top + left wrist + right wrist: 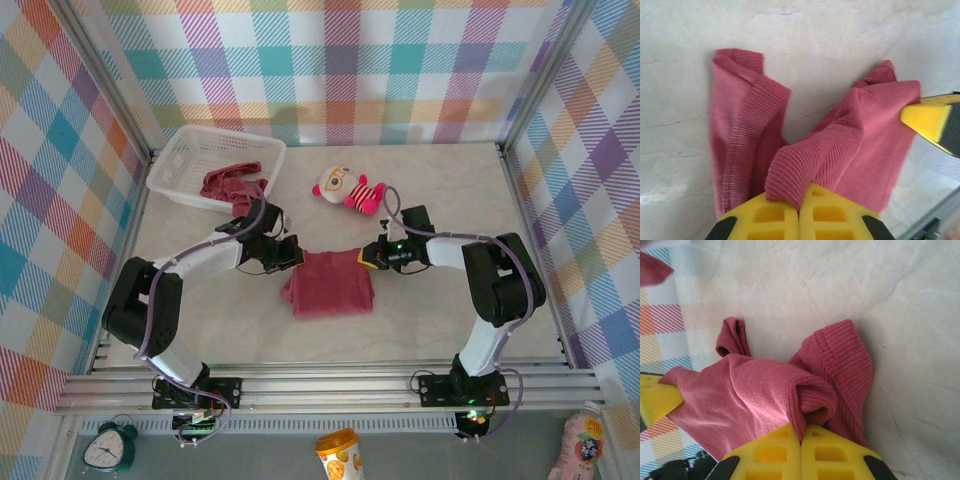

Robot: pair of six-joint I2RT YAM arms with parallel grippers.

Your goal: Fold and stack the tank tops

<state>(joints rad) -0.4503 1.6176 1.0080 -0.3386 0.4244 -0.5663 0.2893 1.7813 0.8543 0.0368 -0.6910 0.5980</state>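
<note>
Maroon ribbed cloth tank top (328, 285) at table (450, 200) centre, far corners pinched: left gripper (285, 253) at its 10 o'clock, right gripper (370, 255) at 2. Risk: shallow pinch slips, or uneven pull skews fold. Second maroon top (230, 182) in white plastic basket (175, 150), 10 o'clock.

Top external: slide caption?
Left gripper and right gripper pinch the far edge of a maroon tank top on the table; a second tank top lies in the white basket.
</note>
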